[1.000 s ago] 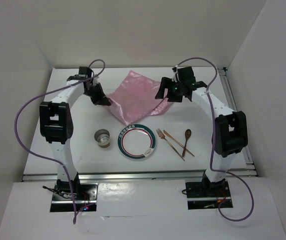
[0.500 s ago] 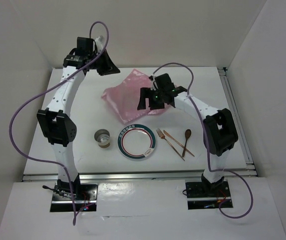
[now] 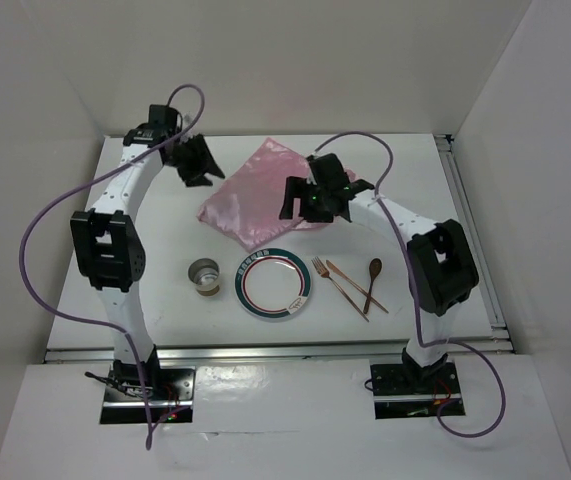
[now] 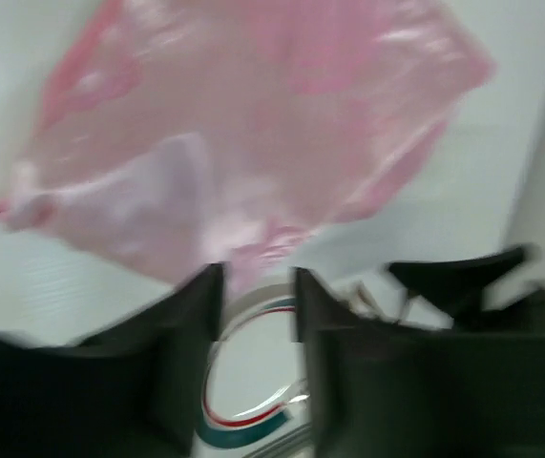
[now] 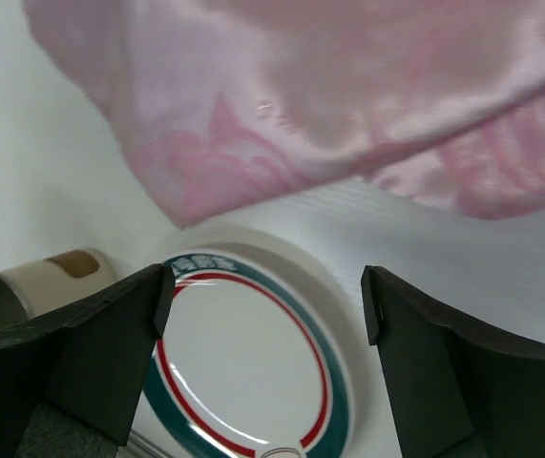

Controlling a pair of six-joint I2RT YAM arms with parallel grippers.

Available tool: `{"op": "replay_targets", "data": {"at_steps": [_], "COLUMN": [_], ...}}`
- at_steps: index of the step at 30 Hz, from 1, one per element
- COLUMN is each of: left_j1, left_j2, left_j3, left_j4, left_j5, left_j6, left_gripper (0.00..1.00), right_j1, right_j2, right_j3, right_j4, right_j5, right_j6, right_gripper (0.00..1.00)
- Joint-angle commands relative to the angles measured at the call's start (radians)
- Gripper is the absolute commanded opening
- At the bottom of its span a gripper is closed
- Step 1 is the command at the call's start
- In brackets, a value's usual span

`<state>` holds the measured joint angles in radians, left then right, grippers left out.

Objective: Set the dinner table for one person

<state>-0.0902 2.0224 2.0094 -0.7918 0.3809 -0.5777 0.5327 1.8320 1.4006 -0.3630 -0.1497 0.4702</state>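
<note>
While the pink placemat (image 3: 255,195) lies rumpled and askew at the far middle of the dinner table (image 3: 195,325), the step in hand is judged to be the spreading of this cloth. The right gripper (image 5: 264,286) is held over the cloth's near edge, its jaws spread wide and empty. The left gripper (image 4: 258,281) is poised just beside the cloth's left edge, its fingers parted by a narrow gap with nothing between them; that wrist view is blurred.

Two opposite edges would likely need to be pinched next and the thin fabric drawn flat, with care taken at the plate (image 3: 276,283), whose far rim is reached by the cloth's near corner.

The cloth is seen as shiny, satin-like and wrinkled. The plate is round and glossy, white with green and red rings. A short beige cup (image 3: 205,277) stands to its left; a slim copper-coloured fork (image 3: 321,267), knife (image 3: 347,283) and spoon (image 3: 373,272) lie to its right.
</note>
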Motion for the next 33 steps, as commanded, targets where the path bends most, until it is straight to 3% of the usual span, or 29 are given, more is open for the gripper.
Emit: {"op": "replay_targets", "data": {"at_steps": [1, 3, 7, 15, 21, 25, 26, 28, 33], "left_j1": [0.101, 0.125, 0.138, 0.138, 0.118, 0.109, 0.109, 0.109, 0.109], "left_j2": [-0.017, -0.027, 0.047, 0.199, 0.256, 0.265, 0.265, 0.25, 0.161], "left_j3": [-0.19, -0.291, -0.293, -0.213, -0.169, -0.178, -0.157, -0.137, -0.046], "left_j4": [0.009, 0.067, 0.083, 0.077, 0.059, 0.072, 0.072, 0.062, 0.052], "left_j5": [-0.011, 0.0, 0.009, 0.0, -0.039, -0.048, -0.048, -0.059, -0.039], "left_j6": [-0.04, -0.05, -0.04, -0.031, -0.031, -0.04, -0.04, -0.028, 0.001], "left_gripper": [0.62, 0.83, 0.93, 0.93, 0.85, 0.61, 0.34, 0.03, 0.0], "right_j1": [-0.074, -0.092, -0.126, -0.186, -0.214, -0.237, -0.237, -0.237, -0.246], "right_j2": [-0.079, -0.089, -0.099, -0.128, -0.137, -0.137, -0.137, -0.137, -0.071], "right_j3": [-0.041, -0.054, -0.078, -0.112, -0.112, -0.121, -0.121, -0.121, -0.112], "right_j4": [-0.017, -0.031, -0.031, -0.031, -0.04, -0.04, -0.04, -0.04, -0.03], "right_j5": [0.009, -0.005, -0.051, -0.085, -0.085, -0.085, -0.085, -0.094, -0.138], "right_j6": [0.025, 0.025, 0.025, 0.035, 0.025, 0.025, 0.016, 0.016, 0.03], "right_gripper": [0.92, 0.92, 0.92, 0.92, 0.92, 0.92, 0.92, 0.92, 0.9]}}
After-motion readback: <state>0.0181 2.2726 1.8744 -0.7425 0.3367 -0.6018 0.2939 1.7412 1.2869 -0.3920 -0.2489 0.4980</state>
